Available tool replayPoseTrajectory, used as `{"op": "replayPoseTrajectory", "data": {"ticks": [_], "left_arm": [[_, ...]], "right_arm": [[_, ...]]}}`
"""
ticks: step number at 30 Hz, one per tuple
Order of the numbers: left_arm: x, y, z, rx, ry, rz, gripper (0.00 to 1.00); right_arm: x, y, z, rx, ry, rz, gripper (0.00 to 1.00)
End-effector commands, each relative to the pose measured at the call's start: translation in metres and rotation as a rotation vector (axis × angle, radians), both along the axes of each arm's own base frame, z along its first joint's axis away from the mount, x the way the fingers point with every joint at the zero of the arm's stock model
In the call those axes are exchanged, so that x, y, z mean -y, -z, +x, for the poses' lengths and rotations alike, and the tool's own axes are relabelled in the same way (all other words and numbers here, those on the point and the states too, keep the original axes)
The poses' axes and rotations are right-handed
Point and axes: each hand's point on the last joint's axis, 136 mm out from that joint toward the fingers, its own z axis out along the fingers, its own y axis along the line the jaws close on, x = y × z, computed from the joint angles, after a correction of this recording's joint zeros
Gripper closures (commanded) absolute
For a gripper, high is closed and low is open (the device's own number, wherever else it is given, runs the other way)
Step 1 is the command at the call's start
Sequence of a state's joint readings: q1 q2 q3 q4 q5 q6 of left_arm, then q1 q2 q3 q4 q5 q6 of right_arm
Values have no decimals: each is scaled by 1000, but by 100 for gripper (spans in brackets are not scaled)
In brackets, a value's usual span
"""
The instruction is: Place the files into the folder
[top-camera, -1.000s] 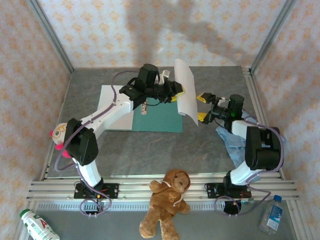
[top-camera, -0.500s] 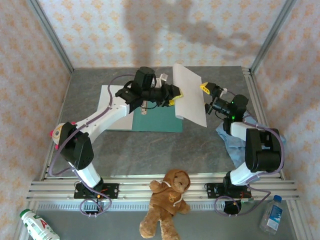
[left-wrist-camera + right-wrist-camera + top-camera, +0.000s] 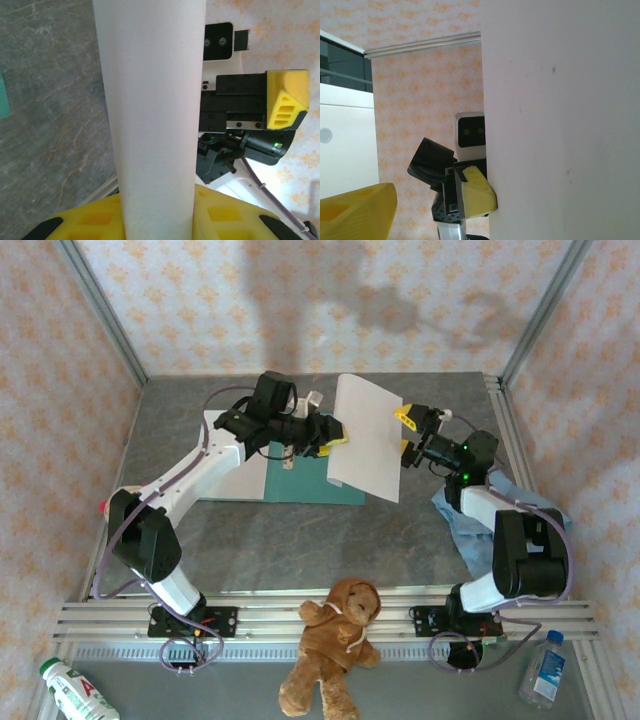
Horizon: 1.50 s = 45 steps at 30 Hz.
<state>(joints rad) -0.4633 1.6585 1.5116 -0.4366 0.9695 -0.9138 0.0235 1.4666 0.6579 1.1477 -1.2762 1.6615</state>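
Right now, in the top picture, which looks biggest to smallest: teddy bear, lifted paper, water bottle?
1. Teddy bear and paper: about alike; the paper is lifted nearer the camera, so unranked.
2. Water bottle: clearly smallest.

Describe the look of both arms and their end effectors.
The left arm and right arm are white links with black joints, a purplish cable looping along each. The left end effector and right end effector are black with blocky yellow fingers moulded with hollow cells.
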Motion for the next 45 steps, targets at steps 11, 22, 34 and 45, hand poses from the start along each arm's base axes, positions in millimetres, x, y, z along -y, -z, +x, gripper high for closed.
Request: {"op": "replayPoseTrajectory", "data": {"ticks": [11, 22, 34, 45], "left_arm": [[-11, -10, -21, 38, 146, 37, 69], [-19, -8, -17, 46, 123, 39, 70], [-21, -7, -19, 42, 127, 33, 69], [-19, -7, -16, 41, 124, 21, 69]], "right_arm": [[-30, -11, -34, 173, -132, -168, 32], [-32, -12, -40, 198, -137, -200, 45], [-34, -17, -43, 216, -145, -203, 55], [-36, -11, -44, 203, -157, -221, 75]]}}
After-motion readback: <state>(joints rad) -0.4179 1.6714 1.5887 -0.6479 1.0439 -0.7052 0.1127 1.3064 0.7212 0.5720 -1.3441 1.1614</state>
